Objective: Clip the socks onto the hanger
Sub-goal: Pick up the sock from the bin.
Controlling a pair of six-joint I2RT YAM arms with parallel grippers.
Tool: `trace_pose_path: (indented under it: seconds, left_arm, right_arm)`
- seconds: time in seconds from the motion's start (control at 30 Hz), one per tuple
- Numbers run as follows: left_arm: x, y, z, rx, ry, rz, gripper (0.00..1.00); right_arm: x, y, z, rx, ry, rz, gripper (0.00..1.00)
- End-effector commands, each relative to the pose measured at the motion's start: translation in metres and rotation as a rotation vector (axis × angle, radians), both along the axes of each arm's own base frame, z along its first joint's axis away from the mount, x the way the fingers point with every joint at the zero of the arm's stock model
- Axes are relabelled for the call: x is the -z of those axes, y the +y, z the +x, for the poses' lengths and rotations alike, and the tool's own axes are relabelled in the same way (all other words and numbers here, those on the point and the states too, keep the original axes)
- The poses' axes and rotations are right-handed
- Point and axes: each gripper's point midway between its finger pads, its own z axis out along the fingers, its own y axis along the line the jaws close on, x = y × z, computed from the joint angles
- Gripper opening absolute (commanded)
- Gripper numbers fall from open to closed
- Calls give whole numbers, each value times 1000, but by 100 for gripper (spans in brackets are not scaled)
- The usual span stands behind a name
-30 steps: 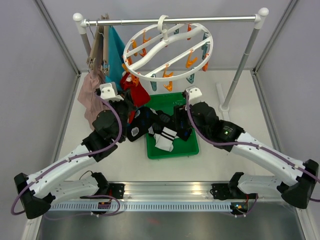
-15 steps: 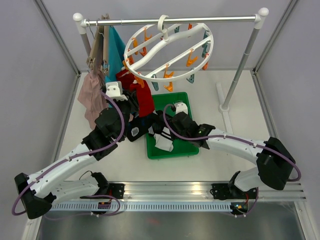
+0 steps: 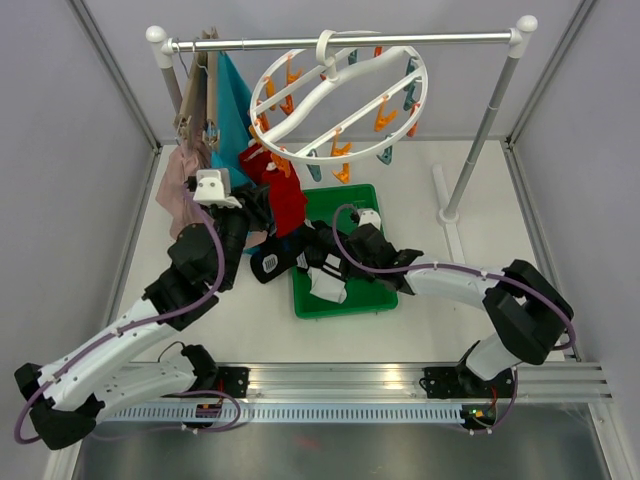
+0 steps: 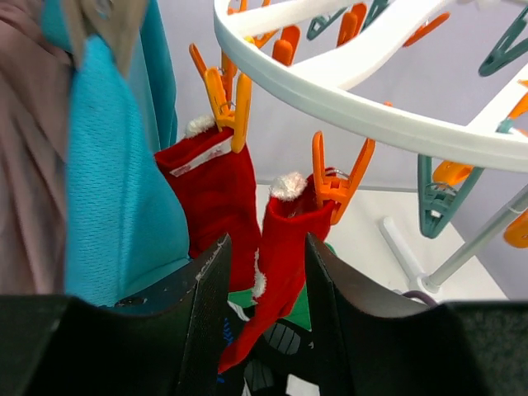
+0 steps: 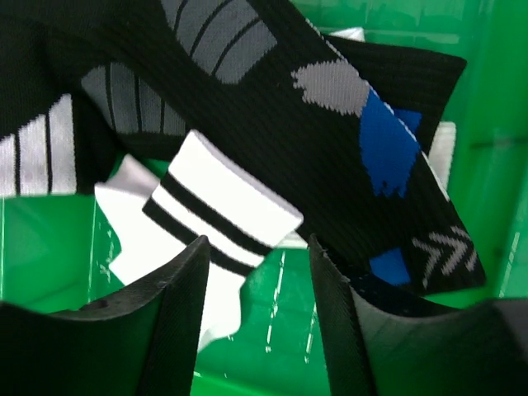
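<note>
Socks in two places. Two red socks [image 4: 216,194] hang from the hanger [image 4: 355,111], a white ring hooked on the rail [image 3: 450,39] at 12 o'clock in the top view. Each is pinched by an orange clip [image 4: 334,181] at the ring's 8 o'clock rim, long axis vertical, white cuff up, toe down. The left gripper [image 4: 262,305] has its fingers set apart, with the lower end of the second red sock [image 4: 285,247] in the gap; contact cannot be told. A teal cloth [image 4: 107,181] and a pink garment [image 3: 178,195] crowd in at the socks' 9 o'clock. In the green tray [image 3: 360,298] at centre, a black sock [image 5: 272,124] lies slanted from 10 to 4 o'clock over a white striped sock [image 5: 223,210]. The right gripper [image 5: 256,289] hovers wide above them.
</note>
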Motion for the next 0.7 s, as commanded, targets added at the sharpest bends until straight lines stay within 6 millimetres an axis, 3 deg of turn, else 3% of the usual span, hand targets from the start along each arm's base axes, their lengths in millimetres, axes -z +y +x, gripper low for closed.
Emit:
trace_pose_path:
  seconds: [0.0, 0.33, 0.47, 0.67]
  left_arm:
    - [-13, 6, -10, 32, -22, -47, 47]
    - [-17, 18, -25, 55, -29, -75, 47]
    - [-10, 17, -27, 71, -13, -64, 47]
    - [-2, 3, -28, 134, -2, -53, 47]
  right_arm:
    - [-1, 14, 11, 21, -8, 82, 56]
    - [17, 16, 14, 44, 26, 86, 47]
    - [20, 16, 13, 46, 30, 85, 43]
    - [24, 13, 15, 53, 28, 69, 20]
